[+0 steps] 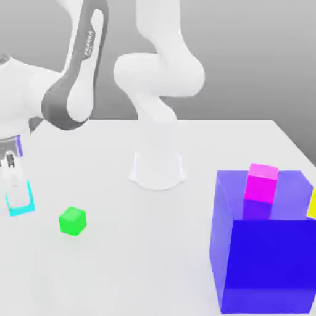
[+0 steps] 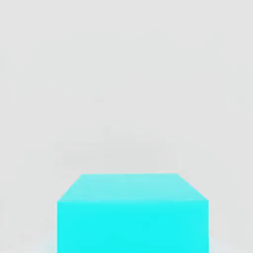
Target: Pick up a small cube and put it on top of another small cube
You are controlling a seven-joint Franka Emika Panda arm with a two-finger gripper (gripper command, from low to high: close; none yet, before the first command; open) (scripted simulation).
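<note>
At the exterior view's far left, my gripper point(image 1: 18, 196) reaches down from the white arm and is shut on a small cyan cube point(image 1: 22, 210), with a pale finger point(image 1: 19, 191) covering most of its face. That cyan cube point(image 2: 132, 213) looms close in the hand view, with white table beyond it. It looks to be at table level. A small green cube point(image 1: 73, 220) sits on the table just to the exterior view's right of the gripper, apart from it.
A large blue block point(image 1: 265, 265) stands at the exterior view's front right with a magenta cube point(image 1: 261, 182) on top and a yellow piece point(image 1: 311, 204) at the picture's edge. The arm's white base point(image 1: 157, 166) stands mid-table.
</note>
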